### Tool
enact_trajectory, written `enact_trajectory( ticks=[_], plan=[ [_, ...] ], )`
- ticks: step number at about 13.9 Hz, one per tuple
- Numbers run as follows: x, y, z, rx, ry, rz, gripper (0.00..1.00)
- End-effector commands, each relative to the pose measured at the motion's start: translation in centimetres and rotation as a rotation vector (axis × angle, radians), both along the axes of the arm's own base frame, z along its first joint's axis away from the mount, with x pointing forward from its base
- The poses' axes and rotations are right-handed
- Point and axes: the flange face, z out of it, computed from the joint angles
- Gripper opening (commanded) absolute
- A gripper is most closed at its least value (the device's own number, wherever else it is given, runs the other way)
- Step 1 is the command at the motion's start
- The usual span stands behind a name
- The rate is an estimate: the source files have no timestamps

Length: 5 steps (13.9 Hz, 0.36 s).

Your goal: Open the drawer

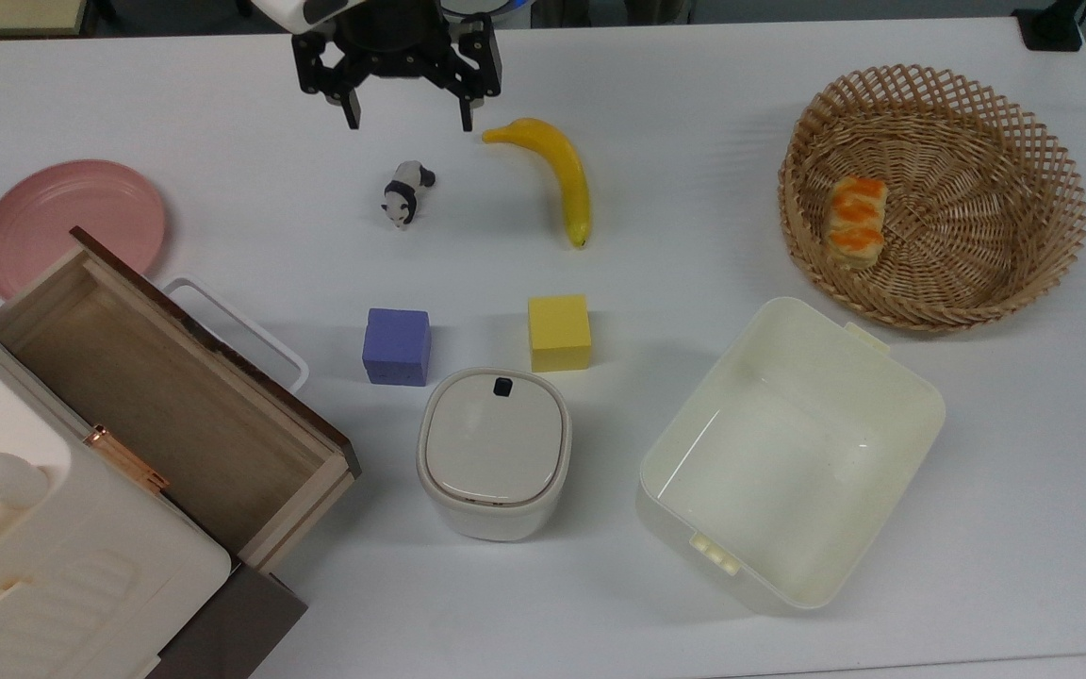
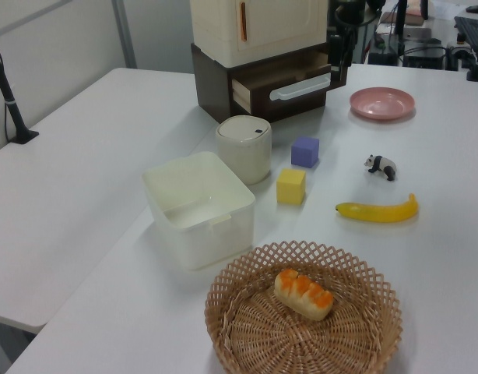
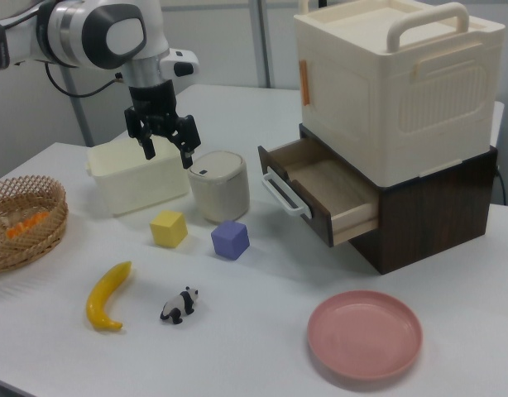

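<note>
At top view's left, drawer (image 1: 166,396) pulled out; gripper (image 1: 405,115) high, jaws apart, empty, well apart from handle (image 1: 239,325); judged done, retreat clear.

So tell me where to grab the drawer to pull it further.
Grip the white loop handle on the drawer front panel, coming from above with the tool open. The loop stands off the panel, leaving a gap for a finger behind the bar.

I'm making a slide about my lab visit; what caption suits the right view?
Drawer pulled open, empty gripper raised above the table.
</note>
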Motion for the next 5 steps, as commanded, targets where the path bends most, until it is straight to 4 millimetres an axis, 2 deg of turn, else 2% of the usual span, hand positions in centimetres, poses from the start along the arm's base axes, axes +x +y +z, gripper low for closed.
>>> enact_trajectory(
  ticks=[1,5],
  plan=[
    [-1.4,-1.6,1.9,0.013,0.006,-0.049,1.0],
    [-2.4,-3.4,3.8,0.018,-0.026,-0.069,1.0]
  ],
)
